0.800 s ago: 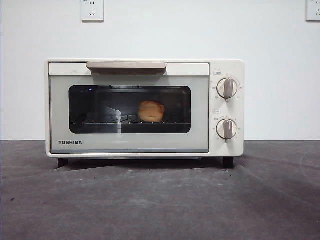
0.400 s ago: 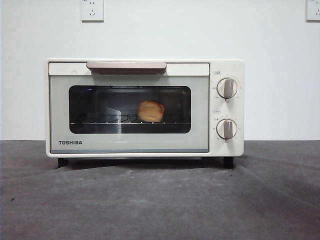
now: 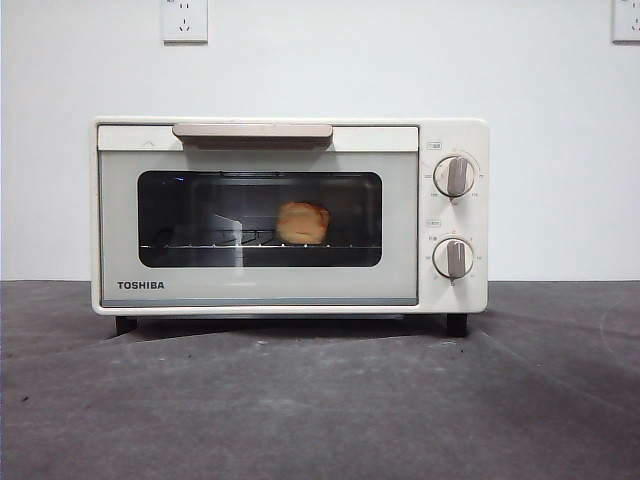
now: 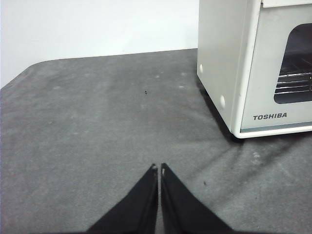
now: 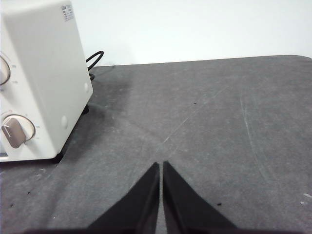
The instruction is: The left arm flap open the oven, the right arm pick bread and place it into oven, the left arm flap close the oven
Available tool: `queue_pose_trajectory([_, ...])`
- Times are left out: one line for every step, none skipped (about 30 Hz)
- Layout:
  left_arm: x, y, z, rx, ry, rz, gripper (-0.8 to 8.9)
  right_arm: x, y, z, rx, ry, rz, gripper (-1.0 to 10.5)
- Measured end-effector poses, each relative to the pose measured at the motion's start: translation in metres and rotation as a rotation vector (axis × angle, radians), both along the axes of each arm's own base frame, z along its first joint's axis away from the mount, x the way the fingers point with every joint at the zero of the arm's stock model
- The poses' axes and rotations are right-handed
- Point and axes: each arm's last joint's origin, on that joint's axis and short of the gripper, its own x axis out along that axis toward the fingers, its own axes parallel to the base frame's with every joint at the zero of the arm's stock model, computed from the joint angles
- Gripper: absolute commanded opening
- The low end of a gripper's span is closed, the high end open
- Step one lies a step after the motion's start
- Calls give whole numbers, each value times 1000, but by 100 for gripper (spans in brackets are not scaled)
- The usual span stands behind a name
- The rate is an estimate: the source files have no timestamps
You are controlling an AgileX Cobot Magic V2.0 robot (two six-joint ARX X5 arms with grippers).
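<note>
The cream-white Toshiba oven (image 3: 290, 215) stands in the middle of the front view with its door closed under the beige bar handle (image 3: 252, 131). Behind the dark glass, the golden bread (image 3: 302, 223) rests on the wire rack. My left gripper (image 4: 159, 168) hangs shut over the grey mat, apart from the oven (image 4: 253, 68) on its left side. Over the mat on the knob side of the oven (image 5: 39, 78), my right gripper (image 5: 161, 165) is shut too and holds nothing. Neither arm shows in the front view.
A grey mat (image 3: 320, 400) covers the table in front of the oven. A black power cord (image 5: 95, 58) runs behind the oven. Two wall sockets (image 3: 185, 20) sit high on the white wall.
</note>
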Motion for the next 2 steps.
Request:
queue_pose_trajectory([0, 0, 0, 0, 0, 0, 16, 0, 0, 0, 0, 0, 0, 7])
queue_pose_trajectory([0, 0, 0, 0, 0, 0, 16, 0, 0, 0, 0, 0, 0, 7])
